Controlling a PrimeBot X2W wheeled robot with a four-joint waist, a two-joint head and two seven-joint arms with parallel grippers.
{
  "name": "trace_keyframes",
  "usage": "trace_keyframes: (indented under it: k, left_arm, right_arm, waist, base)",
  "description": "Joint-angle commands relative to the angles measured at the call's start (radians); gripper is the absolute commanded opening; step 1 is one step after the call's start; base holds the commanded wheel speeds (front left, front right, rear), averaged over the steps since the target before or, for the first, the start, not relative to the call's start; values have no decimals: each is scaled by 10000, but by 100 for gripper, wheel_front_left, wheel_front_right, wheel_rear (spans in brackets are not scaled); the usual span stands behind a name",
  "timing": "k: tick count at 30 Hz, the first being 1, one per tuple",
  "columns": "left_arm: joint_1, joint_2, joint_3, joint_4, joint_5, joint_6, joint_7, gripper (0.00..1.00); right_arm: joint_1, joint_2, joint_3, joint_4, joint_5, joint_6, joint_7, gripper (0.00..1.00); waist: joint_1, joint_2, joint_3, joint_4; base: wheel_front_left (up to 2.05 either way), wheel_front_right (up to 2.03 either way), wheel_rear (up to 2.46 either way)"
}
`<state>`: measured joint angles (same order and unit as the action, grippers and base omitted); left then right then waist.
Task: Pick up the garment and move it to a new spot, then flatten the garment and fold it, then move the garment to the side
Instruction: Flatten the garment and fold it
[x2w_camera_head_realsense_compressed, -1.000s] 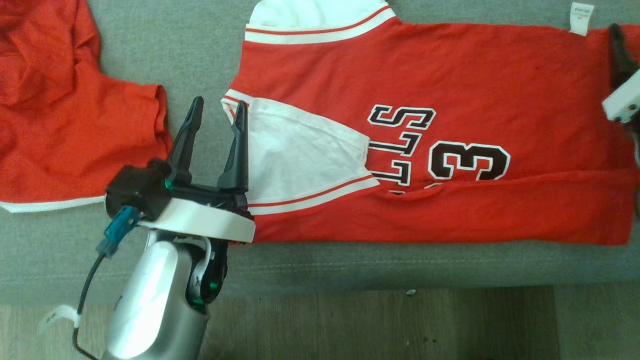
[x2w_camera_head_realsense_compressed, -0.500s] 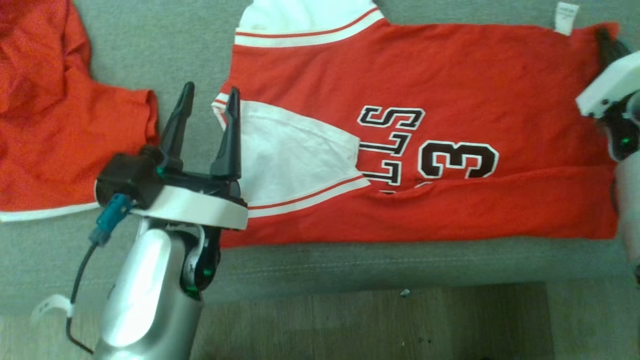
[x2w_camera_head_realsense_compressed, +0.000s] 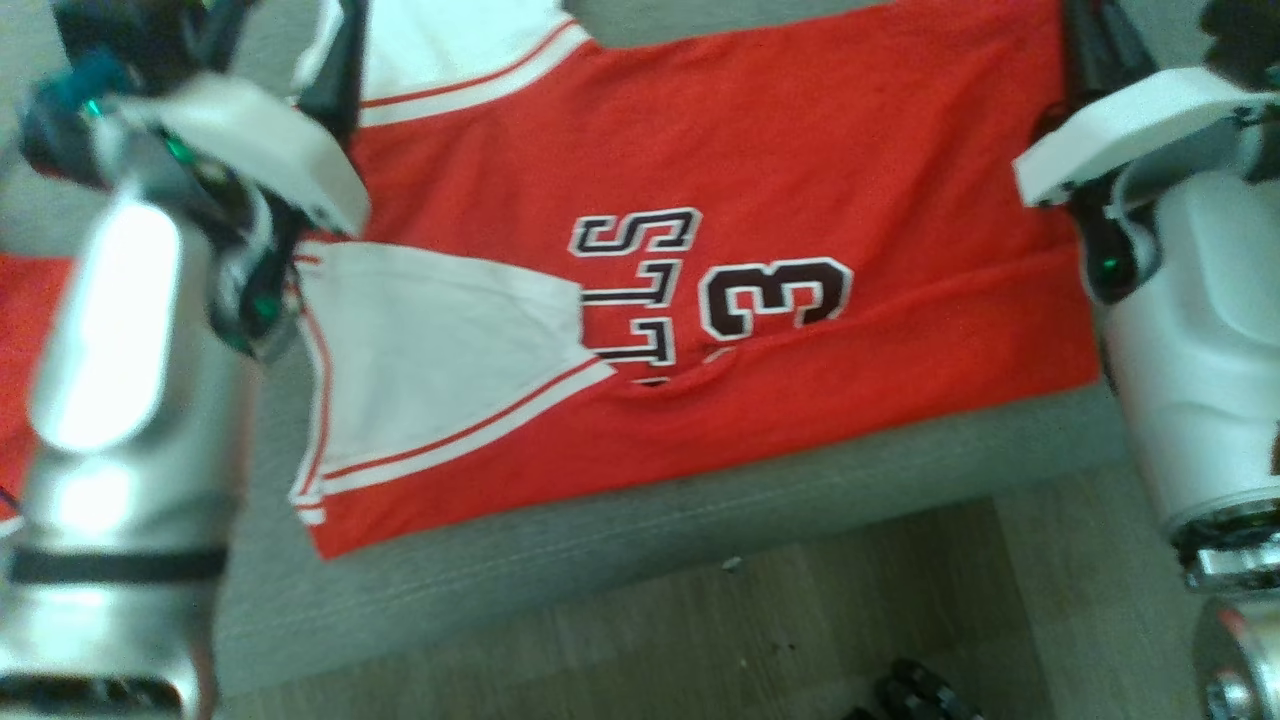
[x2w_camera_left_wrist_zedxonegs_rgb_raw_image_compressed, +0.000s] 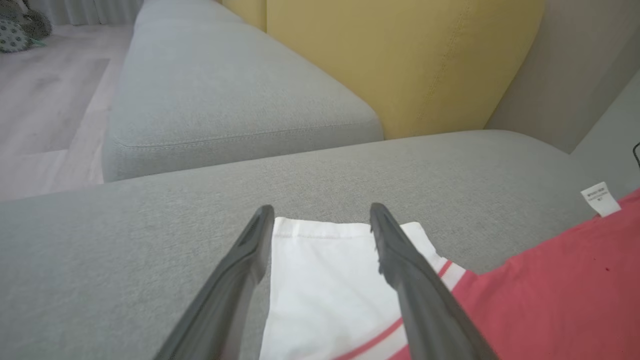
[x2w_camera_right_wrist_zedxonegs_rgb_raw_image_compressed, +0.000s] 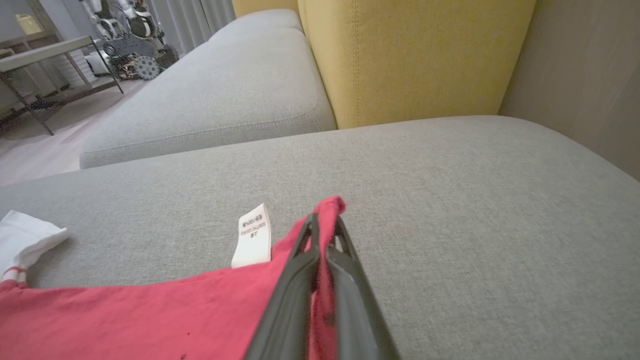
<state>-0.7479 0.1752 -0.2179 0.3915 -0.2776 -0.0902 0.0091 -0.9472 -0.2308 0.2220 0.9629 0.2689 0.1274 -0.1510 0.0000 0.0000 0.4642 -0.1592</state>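
Observation:
The garment (x2w_camera_head_realsense_compressed: 760, 170) is a red jersey with white sleeves and black lettering, lying flat on the grey sofa seat (x2w_camera_head_realsense_compressed: 640, 530). My left gripper (x2w_camera_head_realsense_compressed: 285, 40) is at its far left sleeve. In the left wrist view this gripper (x2w_camera_left_wrist_zedxonegs_rgb_raw_image_compressed: 321, 210) is open, its fingers standing either side of the white sleeve end (x2w_camera_left_wrist_zedxonegs_rgb_raw_image_compressed: 320, 280). My right gripper (x2w_camera_head_realsense_compressed: 1085, 45) is at the jersey's far right corner. The right wrist view shows it (x2w_camera_right_wrist_zedxonegs_rgb_raw_image_compressed: 325, 220) shut on that red corner, with cloth pinched between the fingers (x2w_camera_right_wrist_zedxonegs_rgb_raw_image_compressed: 295, 280).
Another red garment (x2w_camera_head_realsense_compressed: 30, 300) lies at the left, behind my left arm. A white care label (x2w_camera_right_wrist_zedxonegs_rgb_raw_image_compressed: 252, 235) sticks out of the jersey's far edge. A yellow back cushion (x2w_camera_left_wrist_zedxonegs_rgb_raw_image_compressed: 400, 60) stands behind the seat. Wooden floor (x2w_camera_head_realsense_compressed: 800, 620) lies below the sofa's front edge.
The head camera has shifted. My right gripper has closed on the jersey's far right corner. My left gripper has moved from the near sleeve to the far sleeve, still open.

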Motion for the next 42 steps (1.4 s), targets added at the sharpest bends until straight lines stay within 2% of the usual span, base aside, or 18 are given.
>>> trace_keyframes:
  k: [1, 8, 15, 25, 26, 28, 33, 42]
  left_arm:
    - [-593, 481, 276, -4, -162, -89, 354, 100]
    - [-2628, 1538, -148, 1900, -78, -309, 2107, 100]
    - [-3761, 2373, -693, 3546, 675, -284, 2768, 100]
    - [-4449, 2317, -1075, 4950, 893, -147, 3165, 100]
    - [-4474, 2275, -1096, 5035, 856, -161, 3205, 49]
    - [-4515, 2209, -1149, 5147, 805, -187, 3216, 0]
    - [-4529, 1959, -1112, 5303, 396, -275, 3101, 0]
    - [-4681, 1633, -855, 5051, -108, -304, 1728, 0]
  right_arm:
    - [-210, 201, 240, -355, 144, 33, -124, 0]
    - [-634, 918, 941, -237, 328, 33, -245, 0]
    - [-1033, 1345, 1512, 13, 578, 33, -440, 0]
    - [-1260, 1372, 1966, 470, 913, 33, -730, 0]
    - [-1276, 1356, 2000, 518, 944, 33, -751, 0]
    - [-1310, 1316, 2052, 615, 1006, 33, -788, 0]
    - [-1394, 1197, 2159, 884, 1125, 33, -861, 0]
    - [-1502, 905, 2200, 1272, 1281, 33, -989, 0]
  waist:
    - [0, 0, 305, -602]
    - [0, 0, 722, -1554]
    - [0, 0, 975, -2058]
    - [0, 0, 1028, -2071]
    - [0, 0, 1016, -2048]
    - [0, 0, 981, -1990]
    - [0, 0, 841, -1814]
    - [0, 0, 609, -1438]
  base:
    - [0, 0, 0]
    - [0, 0, 0]
    - [0, 0, 0]
    - [0, 0, 0]
    - [0, 0, 0]
    - [0, 0, 0]
    - [0, 0, 0]
    - [0, 0, 0]
